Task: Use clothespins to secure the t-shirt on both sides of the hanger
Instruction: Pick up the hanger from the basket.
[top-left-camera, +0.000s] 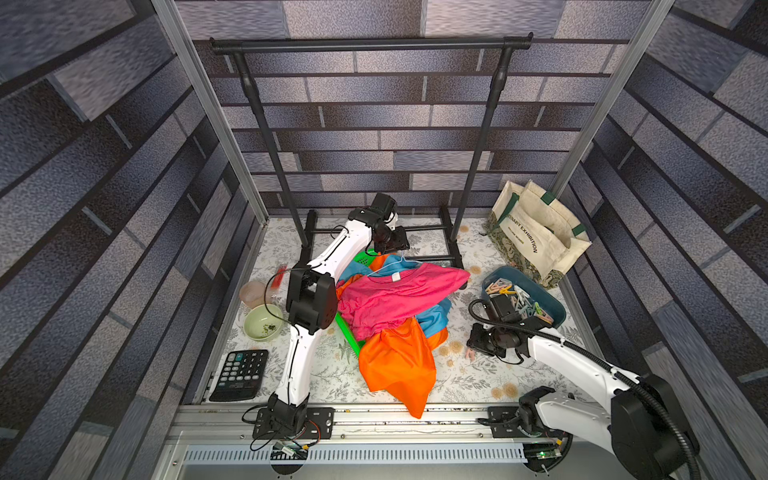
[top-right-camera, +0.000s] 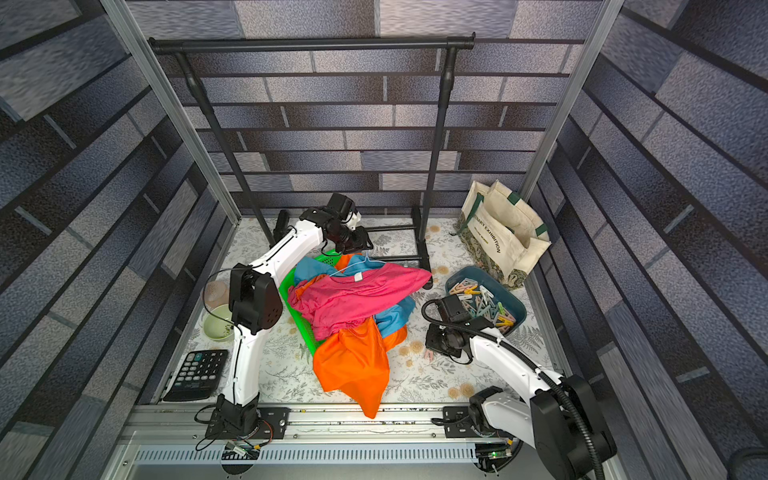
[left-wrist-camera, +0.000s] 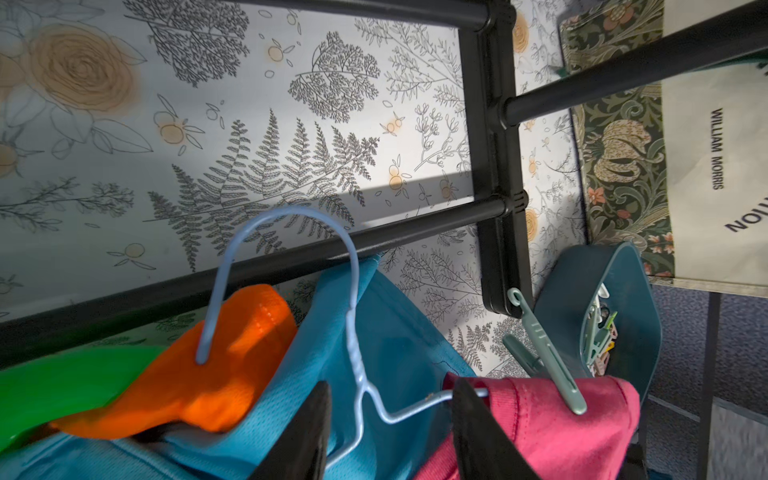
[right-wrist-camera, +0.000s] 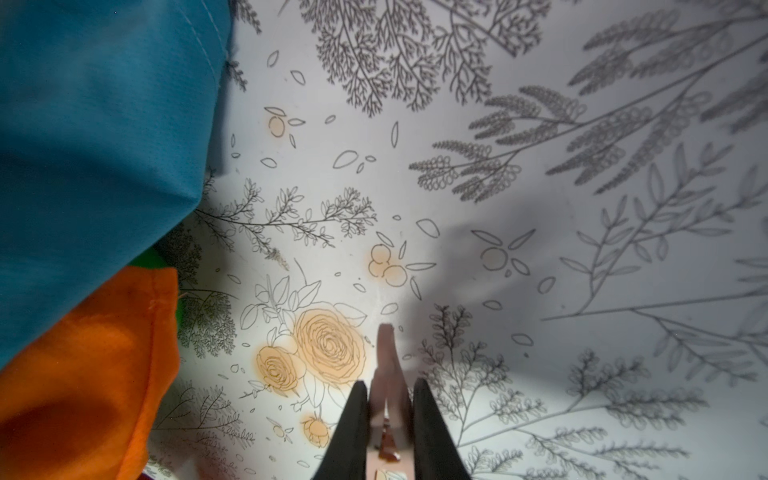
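A pink t-shirt (top-left-camera: 399, 291) lies on top of a clothes heap, threaded on a pale blue wire hanger (left-wrist-camera: 356, 365). A grey-green clothespin (left-wrist-camera: 548, 357) is clipped on the shirt's shoulder. My left gripper (left-wrist-camera: 390, 415) is open at the far end of the heap, its jaws apart on either side of the hanger's neck. My right gripper (right-wrist-camera: 390, 386) hovers low over the table right of the heap, shut on a pink clothespin (right-wrist-camera: 386, 357). In both top views this clothespin (top-left-camera: 470, 354) (top-right-camera: 428, 354) points down. Several more clothespins (top-left-camera: 519, 299) fill a blue tub (top-left-camera: 557, 311).
Orange (top-left-camera: 395, 361) and blue (top-left-camera: 432, 320) shirts lie under the pink one, spilling from a green basket (top-left-camera: 345, 330). A black garment rack (top-left-camera: 370, 43) stands behind, with a tote bag (top-left-camera: 536, 232) at the right. A calculator (top-left-camera: 241, 374) and green bowl (top-left-camera: 262, 323) sit at the left.
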